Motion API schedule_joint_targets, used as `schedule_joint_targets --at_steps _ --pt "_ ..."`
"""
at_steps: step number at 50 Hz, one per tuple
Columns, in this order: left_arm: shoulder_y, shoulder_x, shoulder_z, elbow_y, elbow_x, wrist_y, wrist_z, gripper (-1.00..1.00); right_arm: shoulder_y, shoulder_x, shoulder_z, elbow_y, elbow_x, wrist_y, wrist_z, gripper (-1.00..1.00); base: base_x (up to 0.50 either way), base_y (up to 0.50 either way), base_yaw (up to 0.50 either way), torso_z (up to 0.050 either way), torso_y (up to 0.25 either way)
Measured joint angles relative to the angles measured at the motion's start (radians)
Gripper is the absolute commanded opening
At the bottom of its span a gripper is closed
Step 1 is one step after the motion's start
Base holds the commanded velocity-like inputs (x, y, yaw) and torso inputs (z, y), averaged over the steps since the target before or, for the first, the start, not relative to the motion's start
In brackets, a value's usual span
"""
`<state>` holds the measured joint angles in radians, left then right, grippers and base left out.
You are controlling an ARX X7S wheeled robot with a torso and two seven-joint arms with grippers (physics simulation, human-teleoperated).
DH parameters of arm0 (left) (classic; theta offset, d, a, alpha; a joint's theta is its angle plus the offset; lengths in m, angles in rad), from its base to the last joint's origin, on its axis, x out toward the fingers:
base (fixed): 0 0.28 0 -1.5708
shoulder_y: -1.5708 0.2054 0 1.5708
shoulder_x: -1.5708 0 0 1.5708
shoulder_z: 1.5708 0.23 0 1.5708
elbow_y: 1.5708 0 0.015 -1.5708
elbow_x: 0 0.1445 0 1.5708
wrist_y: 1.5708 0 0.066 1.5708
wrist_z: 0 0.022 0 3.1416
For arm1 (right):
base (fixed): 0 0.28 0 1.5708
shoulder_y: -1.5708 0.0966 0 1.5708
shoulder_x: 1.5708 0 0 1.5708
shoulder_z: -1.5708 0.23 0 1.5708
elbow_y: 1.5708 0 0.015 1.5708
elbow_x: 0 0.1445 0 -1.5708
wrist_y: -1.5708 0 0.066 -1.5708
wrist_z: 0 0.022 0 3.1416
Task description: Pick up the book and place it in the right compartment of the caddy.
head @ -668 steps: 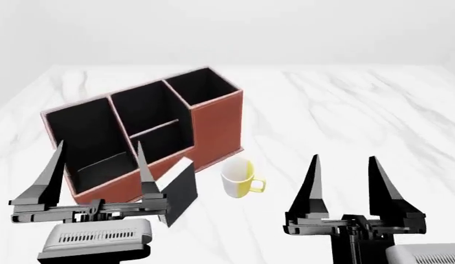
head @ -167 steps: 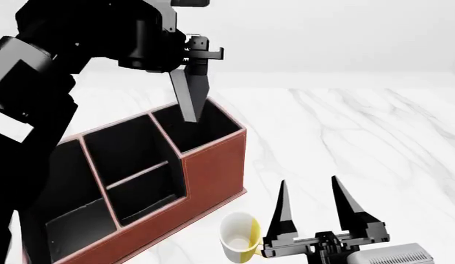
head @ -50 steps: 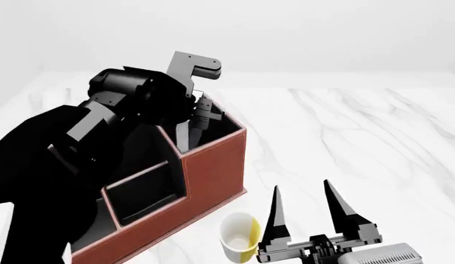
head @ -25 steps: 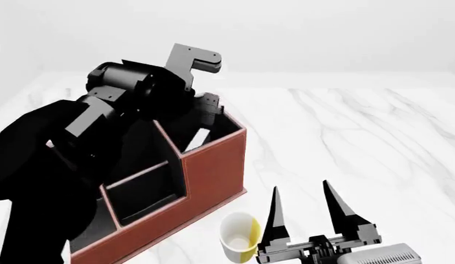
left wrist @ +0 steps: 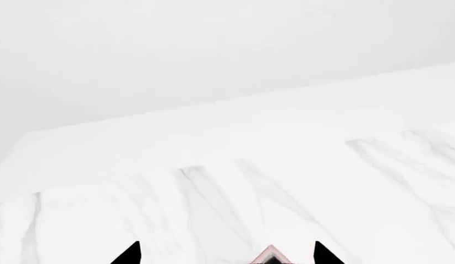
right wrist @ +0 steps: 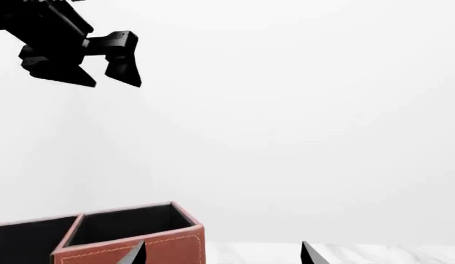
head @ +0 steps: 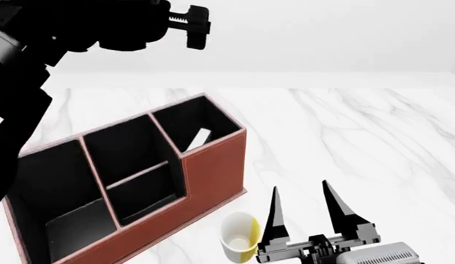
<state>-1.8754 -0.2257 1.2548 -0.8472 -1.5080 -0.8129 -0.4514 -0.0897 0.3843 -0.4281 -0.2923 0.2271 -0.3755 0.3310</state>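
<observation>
Three sections in the caddy [head: 212, 165]; going left to right from its wide end. Wide section and shelf-divided middle section hold nothing I can make out. Right compartment [head: 201, 124], the narrow square-mouthed end: a pale sliver leans against its inner wall, taken to be the white page edge of the book [head: 198, 137]; the dark cover cannot be separated from the black lining. Judgement: book is inside the right compartment, tilted, not flat.

Left tool [head: 190, 25] is high above the caddy's right end, well apart from it. In the left wrist view only its two dark tips show, set apart with nothing between them, so it reads as spread and empty.

Mug [head: 238, 236] stands on the counter [head: 359, 137] just in front of the caddy's right end. Right tool [right wrist: 223, 254] hovers beside the mug, farther right of the caddy, fingers [head: 334, 206] spread, holding nothing.

Step in hand: placement looks done; the left arm stands clear above. Next move calls for bringing that arm away without brushing the caddy rim. No further grasp seems needed.
</observation>
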Motion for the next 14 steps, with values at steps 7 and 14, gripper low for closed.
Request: schedule_joint_targets --at_steps 7,14 --pt "-0.018 -0.107 -0.042 0.188 -0.02 0.015 -0.071 1.0 0.0 0.001 -0.002 -0.001 -0.001 0.0 0.001 1.0 0.0 0.0 0.0 0.0 0.0" --pt "-0.007 -0.236 -0.089 0.372 -0.04 0.046 -0.14 1.0 -0.001 0.002 -0.005 -0.002 -0.004 -0.001 0.003 1.0 0.0 0.0 0.0 0.0 0.0"
